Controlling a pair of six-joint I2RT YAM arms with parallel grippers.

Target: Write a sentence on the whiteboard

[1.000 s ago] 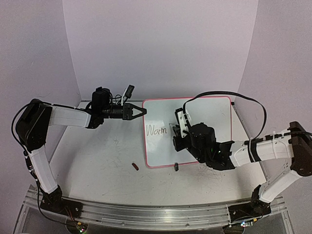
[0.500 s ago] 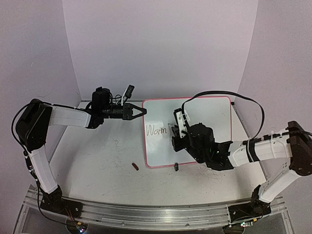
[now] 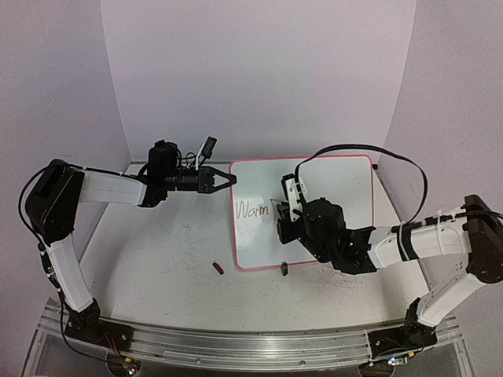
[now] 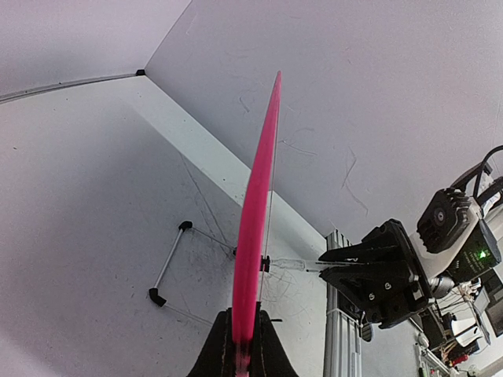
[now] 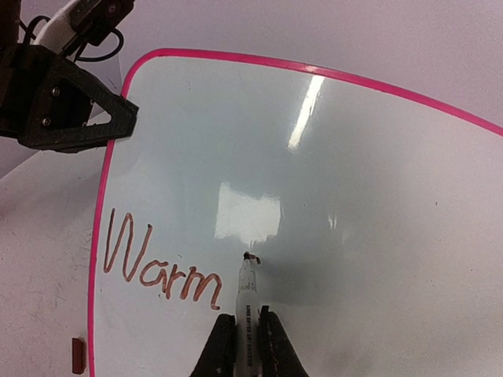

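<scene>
While I watch the top cam, the whiteboard [image 3: 330, 181] sits on the table [image 3: 157, 259] right of centre, toward the far wall, its far edge close to the wall. Can't tell from overhead whether it lies flat or is propped at a tilt.

L gripper [image 3: 228, 180] reaches in from the left at the board's far-left corner. On the L wrist cam the board [image 4: 255, 212] shows edge-on as a pink strip running straight into the gripper [image 4: 242, 345], w/ both fingers pinched tight on the frame.

R gripper [image 3: 284, 224] hangs over the board's near-left part, arm coming in from the right. R wrist cam: gripper [image 5: 246, 338] is clamped narrow on a marker [image 5: 247, 294], fingers hugging the barrel on both sides. Marker tip is right at the board surface [image 5: 354, 196]; contact vs. just above, can't say.

"Warm" [image 5: 161, 267] is written in red-brown ink along the board's left side, and the tip sits just past the final "m", slightly higher. Same word reads on the top cam [image 3: 252, 210].

Small red piece [image 3: 218, 268] lies on the table near the board's near-left corner, apart from the frame. Small black bit [image 3: 284, 269] sits at the near edge of the board.
</scene>
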